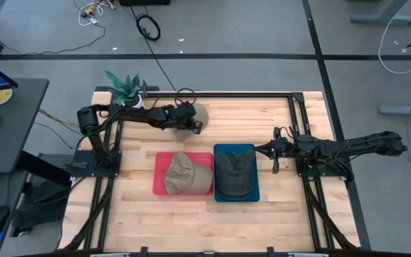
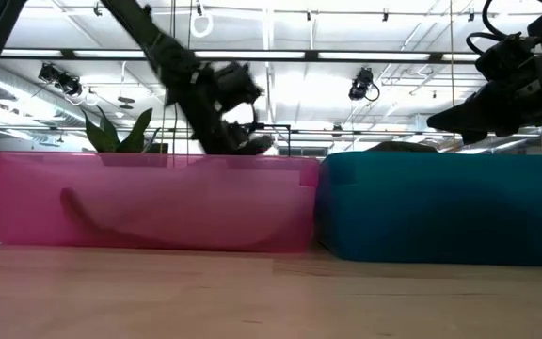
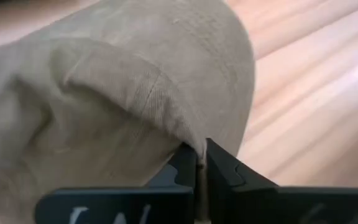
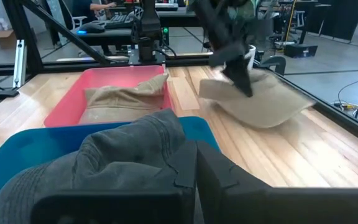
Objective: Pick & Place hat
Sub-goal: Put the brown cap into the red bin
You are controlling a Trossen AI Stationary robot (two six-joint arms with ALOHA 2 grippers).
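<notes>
The left claw [image 3: 201, 163] pinches a tan cap [image 3: 123, 93] on the tabletop [image 1: 141, 207] (behind the pink bin [image 1: 160, 187]); the right claw [image 1: 276, 151] hovers closed, empty.

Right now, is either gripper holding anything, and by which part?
The left gripper is shut on the tan hat, pinching a fold of fabric at its edge. The right gripper, beside the blue bin, is shut and holds nothing.

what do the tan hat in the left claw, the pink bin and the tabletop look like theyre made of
Tan hat: soft woven cloth, probably cotton twill; matte, fine ribbing, stitched seam, folds.
Pink bin: likely plastic; translucent, a shape shows through its wall.
Tabletop: wood, butcher-block style; pale joined strips with grain, slight sheen.
</notes>
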